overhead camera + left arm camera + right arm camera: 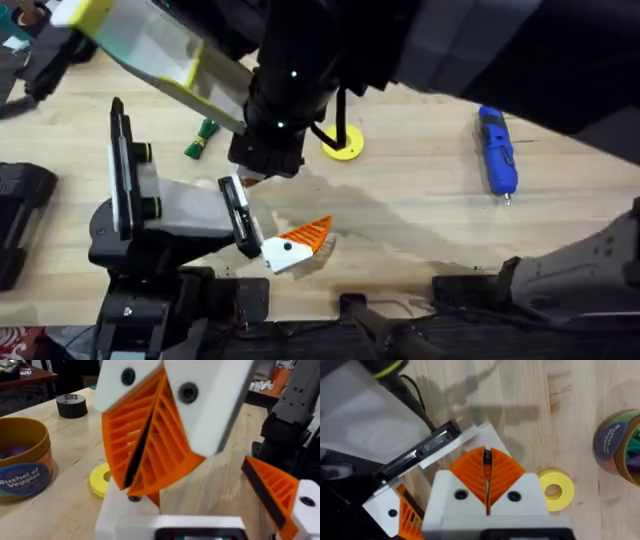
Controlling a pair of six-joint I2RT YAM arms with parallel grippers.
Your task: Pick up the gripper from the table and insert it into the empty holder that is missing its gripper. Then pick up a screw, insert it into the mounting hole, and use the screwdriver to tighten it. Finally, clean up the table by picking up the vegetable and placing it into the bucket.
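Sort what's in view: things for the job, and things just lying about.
For the job: blue screwdriver, green toy vegetable, Bushel of Veggies bucket.
Lying about: yellow ring disc, black tape roll.

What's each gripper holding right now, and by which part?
Right gripper, pads shut, pinches a small dark piece at its very tips, likely a screw; which end cannot be told. Left gripper is open, holding nothing.

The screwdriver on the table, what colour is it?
Blue with black trim; the screwdriver shows best in the overhead view.
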